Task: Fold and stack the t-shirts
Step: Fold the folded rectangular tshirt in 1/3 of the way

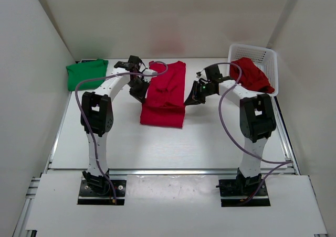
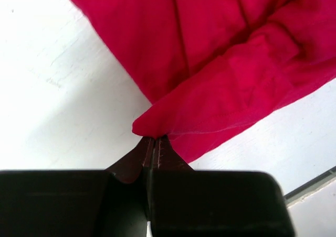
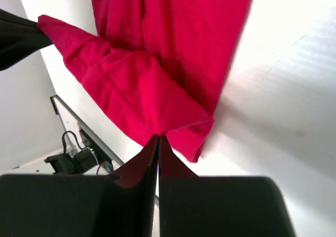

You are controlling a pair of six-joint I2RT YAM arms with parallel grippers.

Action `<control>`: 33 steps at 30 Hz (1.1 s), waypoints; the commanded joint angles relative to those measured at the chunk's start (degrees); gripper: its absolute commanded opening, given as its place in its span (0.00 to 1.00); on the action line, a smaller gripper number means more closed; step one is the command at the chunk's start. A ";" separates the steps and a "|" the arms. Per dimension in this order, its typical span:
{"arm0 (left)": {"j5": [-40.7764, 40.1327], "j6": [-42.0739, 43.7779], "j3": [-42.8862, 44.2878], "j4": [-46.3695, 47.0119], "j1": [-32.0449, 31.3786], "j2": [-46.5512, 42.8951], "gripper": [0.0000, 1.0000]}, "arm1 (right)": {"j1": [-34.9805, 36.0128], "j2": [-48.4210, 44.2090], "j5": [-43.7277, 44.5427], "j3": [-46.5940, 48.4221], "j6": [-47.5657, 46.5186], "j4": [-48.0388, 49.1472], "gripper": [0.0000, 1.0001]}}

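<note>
Plainly the step in hand is a fold of the red shirt [image 1: 164, 98] that lies on the counter [image 1: 210, 137] between the two arms. The left gripper [image 2: 154, 144] is pinched tight on a peak of red cloth right at its tips, and the right gripper [image 3: 158, 138] is closed the same way on a corner of the same shirt. The rest of the shirt spreads out ahead of each gripper, and a ridge of lifted cloth runs from one gripper to the other.

To do this well, I judge that both grippers should travel together, level with each other, so the ridge between them stays straight and does not sag into a crease. The pull should be gentle: soft cotton slips out of a thin pinch, and too much tension would drag the resting half across the counter. The carried edge should be laid onto the edge it is meant to meet, and lowered until it rests on the cloth below before either gripper lets go. Which edge that is cannot be told for sure from these views.

The green shirt [image 1: 86, 73] lies folded well off to the outer side of the left gripper. The second red shirt [image 1: 252, 74] hangs bunched in the basket [image 1: 270, 58], beyond the right gripper.
</note>
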 commanded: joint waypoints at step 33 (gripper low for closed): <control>-11.70 -6.58 15.80 6.28 1.79 6.91 0.61 | -3.85 7.75 7.24 23.32 -7.88 -7.19 0.42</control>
